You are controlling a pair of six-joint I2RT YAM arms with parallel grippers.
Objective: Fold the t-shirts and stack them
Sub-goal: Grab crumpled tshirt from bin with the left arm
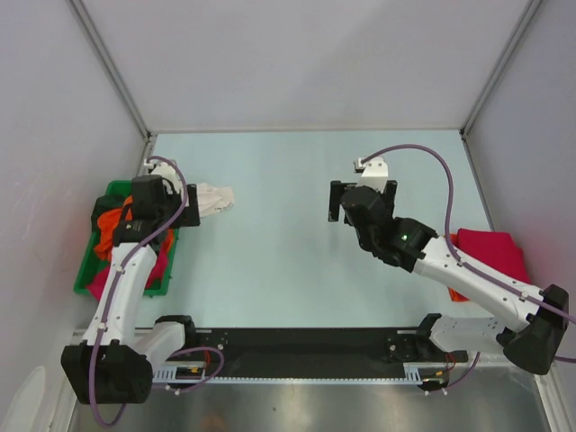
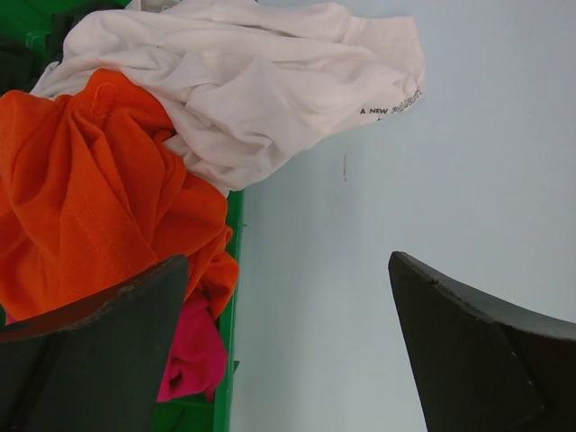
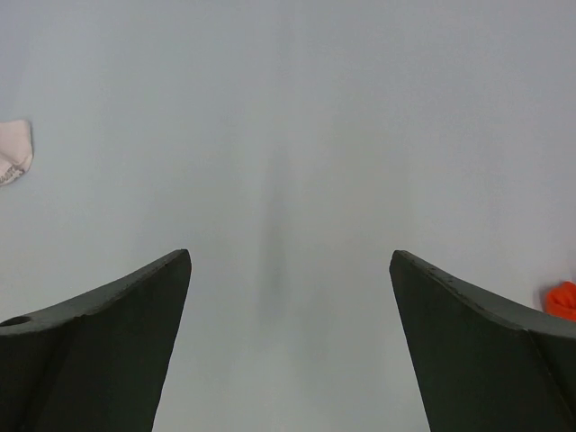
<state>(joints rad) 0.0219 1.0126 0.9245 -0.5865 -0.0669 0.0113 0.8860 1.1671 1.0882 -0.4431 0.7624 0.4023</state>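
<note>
Crumpled cream cloth t-shirt (image 2: 243, 99) at the left edge of the table (image 1: 288, 252): judged light, limp — pinch a bunched fold. Both the left end effector (image 2: 289, 257) and right end effector (image 3: 290, 253) are released — empty.

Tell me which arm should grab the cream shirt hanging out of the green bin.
Left. The left fingers, open, hover beside the cream shirt at the edge of the green bin; the right fingers sit over the table, well away from it.
</note>
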